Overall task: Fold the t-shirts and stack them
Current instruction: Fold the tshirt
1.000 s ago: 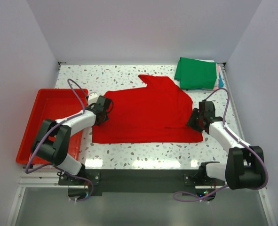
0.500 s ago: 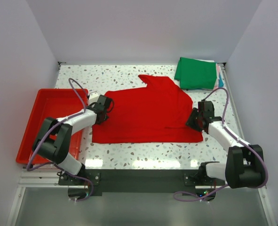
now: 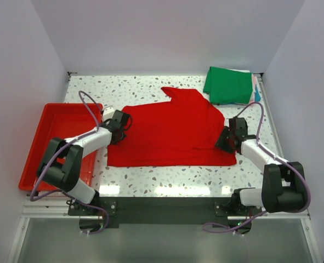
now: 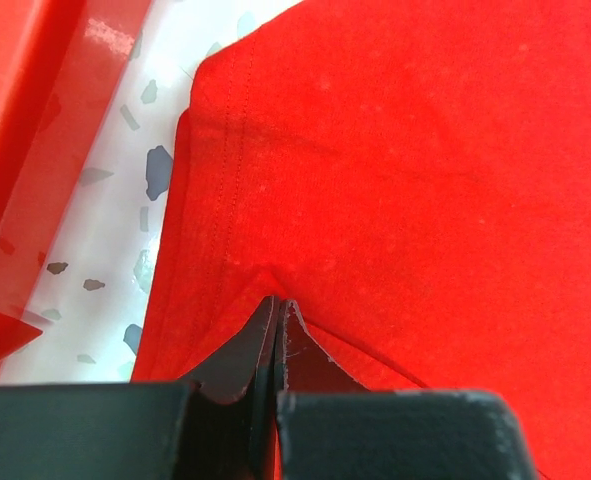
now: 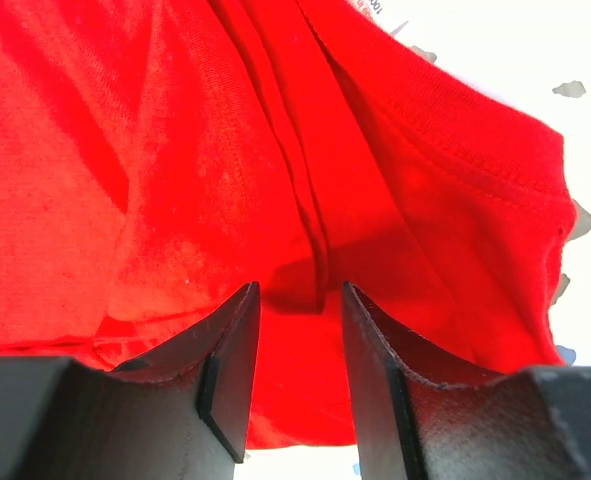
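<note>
A bright red t-shirt [image 3: 172,131] lies spread on the speckled table, one sleeve pointing to the back. My left gripper [image 3: 118,127] is at its left edge, shut on a pinch of the red cloth [image 4: 275,280], which puckers at the fingertips [image 4: 276,300]. My right gripper [image 3: 226,138] sits at the shirt's right edge. It is open, with a ridge of red cloth [image 5: 315,250] between its fingers [image 5: 300,288] and not pinched. A green t-shirt [image 3: 229,85] lies folded at the back right, on top of other folded edges.
A red plastic tray [image 3: 57,126] stands at the left, close to the left gripper; its wall [image 4: 15,120] shows in the left wrist view. Pink and teal cloth edges [image 3: 256,93] peek out beside the green shirt. White walls close in the table.
My left gripper has shut on the shirt's left edge. The right gripper has narrowed slightly and edged a little further onto the shirt's right edge.
</note>
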You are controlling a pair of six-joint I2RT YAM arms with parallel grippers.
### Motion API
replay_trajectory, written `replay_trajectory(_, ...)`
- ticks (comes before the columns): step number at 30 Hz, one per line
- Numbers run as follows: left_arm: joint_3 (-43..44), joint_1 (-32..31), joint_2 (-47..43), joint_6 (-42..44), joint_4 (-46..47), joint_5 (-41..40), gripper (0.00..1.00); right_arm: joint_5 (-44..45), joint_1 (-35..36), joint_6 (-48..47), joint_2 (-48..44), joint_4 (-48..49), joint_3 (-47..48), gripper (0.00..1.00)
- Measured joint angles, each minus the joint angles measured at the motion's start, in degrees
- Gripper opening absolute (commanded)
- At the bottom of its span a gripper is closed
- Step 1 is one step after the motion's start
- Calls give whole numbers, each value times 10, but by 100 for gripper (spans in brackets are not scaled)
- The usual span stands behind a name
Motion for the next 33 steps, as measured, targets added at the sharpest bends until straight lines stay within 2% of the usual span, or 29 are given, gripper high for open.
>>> replay_trajectory(2,0,0,-5,0,0,0,0,0,0,1,6,4,0,37)
replay_trajectory(3,0,0,-9,0,0,0,0,0,0,2,9,6,0,30)
replay_trajectory(9,-1,0,-27,0,0,0,0,0,2,11,26,14,0,7)
replay_trajectory(10,-1,0,-30,-1,0,0,0,0,2,12,26,14,0,0)
replay_trajectory(16,-16,0,-59,-5,-3,0,0,0,3,16,25,9,14,0)
replay_trajectory(25,-45,0,-118,-28,-16,0,0,-1,4,19,2,-13,87,0)
replay_trajectory(33,-49,0,-135,-52,-39,-3,0,-11,22,19,7,-17,139,0)
